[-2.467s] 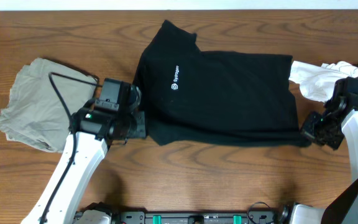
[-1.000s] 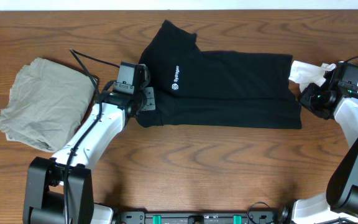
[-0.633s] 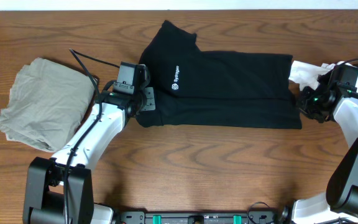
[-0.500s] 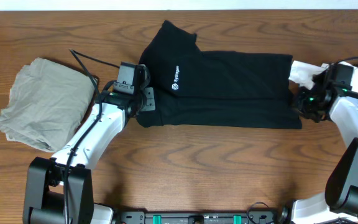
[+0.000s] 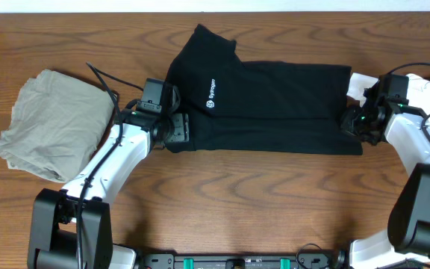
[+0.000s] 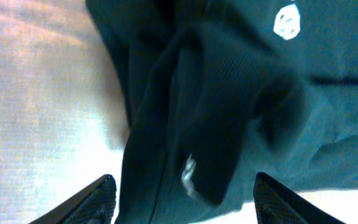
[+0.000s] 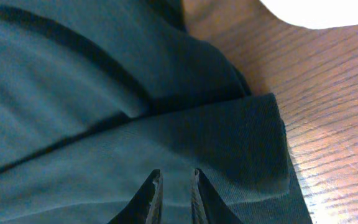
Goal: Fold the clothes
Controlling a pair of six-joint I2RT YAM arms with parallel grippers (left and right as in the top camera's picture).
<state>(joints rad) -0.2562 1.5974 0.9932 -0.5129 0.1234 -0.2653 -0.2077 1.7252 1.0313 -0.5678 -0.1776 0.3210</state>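
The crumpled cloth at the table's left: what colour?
That soft fabric garment is plain grey-beige; overhead view shows it best.

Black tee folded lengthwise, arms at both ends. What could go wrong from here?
The left gripper stands open astride the bunched left end of the black fabric T-shirt with a small white logo; closing there could grab several layers and wrinkle the fold.
The right gripper is nearly shut at the shirt's right corner. Whether it pinches both layers is unclear, so a pull may lift only the top one.
The crumpled white garment lies beside the shirt's right end and could get dragged along.
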